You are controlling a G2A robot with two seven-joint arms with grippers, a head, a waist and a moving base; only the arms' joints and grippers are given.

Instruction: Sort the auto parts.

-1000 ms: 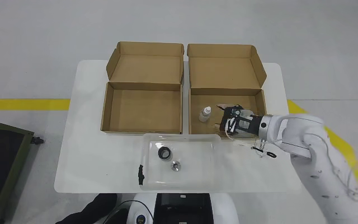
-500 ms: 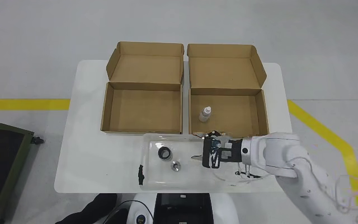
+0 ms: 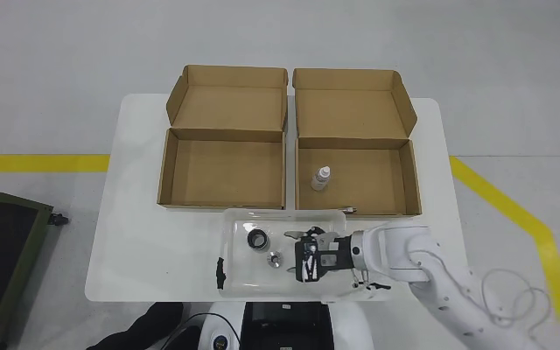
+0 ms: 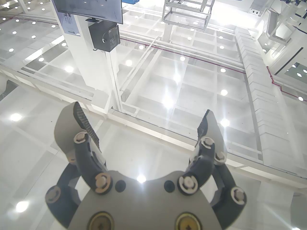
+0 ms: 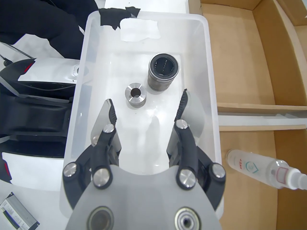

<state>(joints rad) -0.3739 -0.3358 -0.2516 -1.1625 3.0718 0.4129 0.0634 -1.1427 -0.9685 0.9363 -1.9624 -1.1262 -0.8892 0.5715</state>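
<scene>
Bin [image 5: 209,68] holds bushing [image 5: 135,94] and bearing [image 5: 163,74]; right claw [image 5: 146,102] hangs spread over it, short of both. Best centre on the bushing, nearer, then drop straight.

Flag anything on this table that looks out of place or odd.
Two things. A bottle stands upright in the right box; it hardly looks like an auto part. Ragged black tape is stuck over one end of the clear bin.
</scene>
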